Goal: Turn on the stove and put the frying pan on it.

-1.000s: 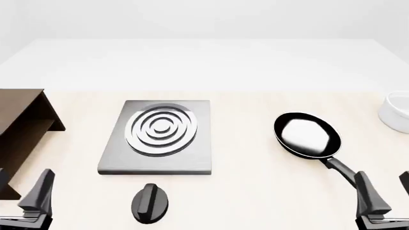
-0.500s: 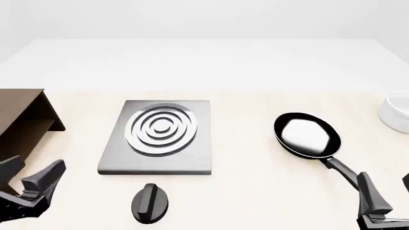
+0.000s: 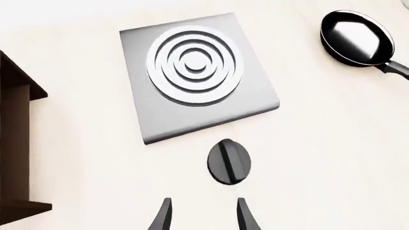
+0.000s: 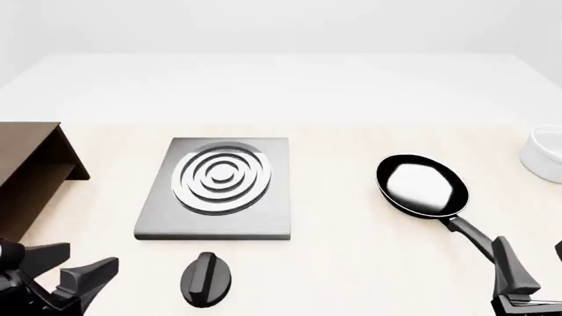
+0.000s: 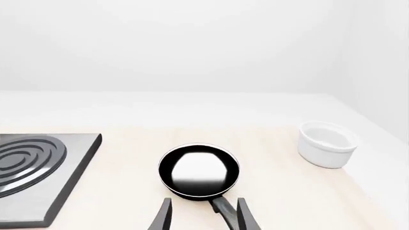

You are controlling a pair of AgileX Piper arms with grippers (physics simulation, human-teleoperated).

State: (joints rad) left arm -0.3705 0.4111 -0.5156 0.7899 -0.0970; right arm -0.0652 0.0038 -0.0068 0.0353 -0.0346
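Note:
The grey stove (image 4: 215, 224) with its ringed burner (image 4: 221, 178) lies left of centre on the table. Its black oval knob (image 4: 207, 279) sits apart, just in front of it. The black frying pan (image 4: 422, 184) rests on the table to the right, with its handle (image 4: 470, 232) pointing at my right gripper (image 4: 534, 266). That gripper is open and empty, and the handle's end (image 5: 221, 206) lies between its fingers' lines. My left gripper (image 4: 75, 266) is open and empty, to the left of the knob. In the left wrist view the knob (image 3: 229, 162) is just ahead of the fingers (image 3: 163, 218).
A dark brown wooden shelf (image 4: 31, 168) stands at the table's left edge, close to my left arm. A white bowl (image 4: 544, 155) stands at the far right beyond the pan and also shows in the right wrist view (image 5: 326, 143).
My left gripper has swung right and turned toward the knob. My right gripper has barely moved. The pan, stove and knob have not moved.

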